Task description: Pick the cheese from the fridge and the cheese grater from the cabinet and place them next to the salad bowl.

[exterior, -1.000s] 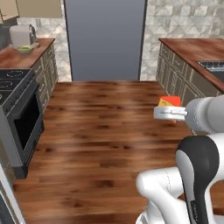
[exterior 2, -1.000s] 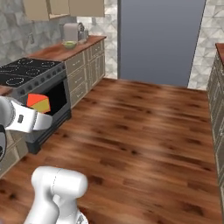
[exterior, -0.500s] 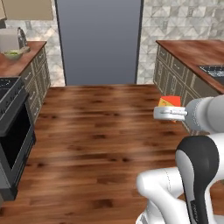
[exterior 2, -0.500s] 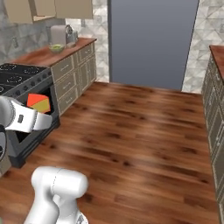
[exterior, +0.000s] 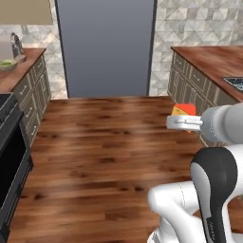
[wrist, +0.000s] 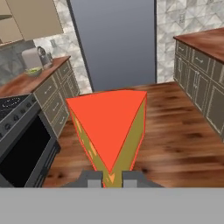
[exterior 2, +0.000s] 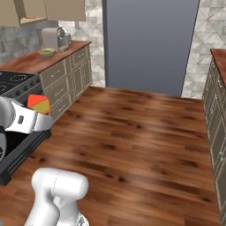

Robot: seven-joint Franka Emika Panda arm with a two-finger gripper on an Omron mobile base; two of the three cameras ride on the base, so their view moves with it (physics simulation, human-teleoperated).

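My gripper (wrist: 113,177) is shut on the cheese (wrist: 111,127), a yellow-orange wedge with a red-orange face, held out in front of the arm above the wood floor. The cheese (exterior: 182,110) sits over the gripper (exterior: 178,121) at the right of the left base view, and the cheese (exterior 2: 39,103) shows at the left of the right base view. The salad bowl (exterior 2: 46,52) rests on the far left counter; the bowl (exterior: 8,64) lies beside a grey appliance (exterior: 9,45). The grey door (exterior: 105,47) stands straight ahead. The tan cabinet (exterior 2: 44,9) hangs above the bowl. The cheese grater is out of view.
A black oven (wrist: 22,144) with its stove top (exterior 2: 13,84) lines the left side. Tan drawer fronts (exterior 2: 66,75) run under the left counter. Another wood counter (exterior: 213,61) with a sink stands on the right. Open wood floor (exterior 2: 132,132) lies between them.
The whole picture has shifted as the base moved: the left counter and oven slid toward the left edge. The cheese stays in the shut gripper, held in the same pose.
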